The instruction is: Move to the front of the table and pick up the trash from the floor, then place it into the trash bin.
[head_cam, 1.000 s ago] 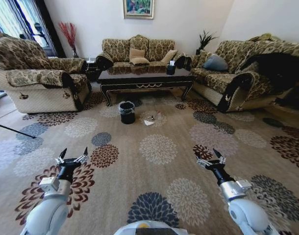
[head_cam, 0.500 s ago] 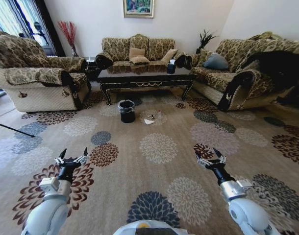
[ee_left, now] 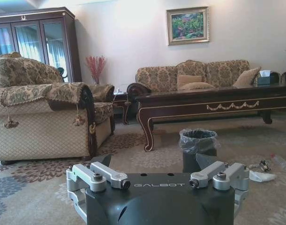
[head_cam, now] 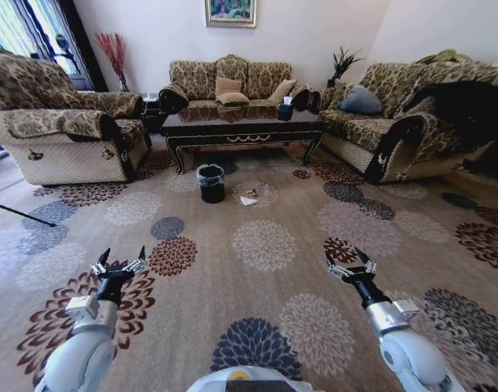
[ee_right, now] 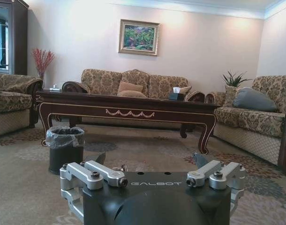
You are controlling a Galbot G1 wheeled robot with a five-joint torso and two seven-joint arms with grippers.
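Trash [head_cam: 248,201]: a white crumpled paper with small bits beside it, lying on the flowered carpet [head_cam: 265,245] just in front of the table, a little to the right of the trash bin; in the left wrist view the white paper [ee_left: 262,176] lies with a small dark scrap [ee_left: 264,165] close by. Trash bin [head_cam: 211,184]: small, round, black, clear liner ruffled over its rim, upright on the carpet before the table's front left leg, near the trash but not touching it. Table [head_cam: 241,129]: long, low, glossy dark wood, gold scrollwork on the apron, standing among three patterned sofas, a dark tissue box [head_cam: 285,113] on its right end. Left gripper [head_cam: 121,265]: held low over the carpet at the near left, well apart from the trash, fingers spread wide, holding nothing. Right gripper [head_cam: 349,265]: held likewise at the near right, fingers spread wide, holding nothing. Framed picture [head_cam: 230,14]: on the far wall above the middle sofa.
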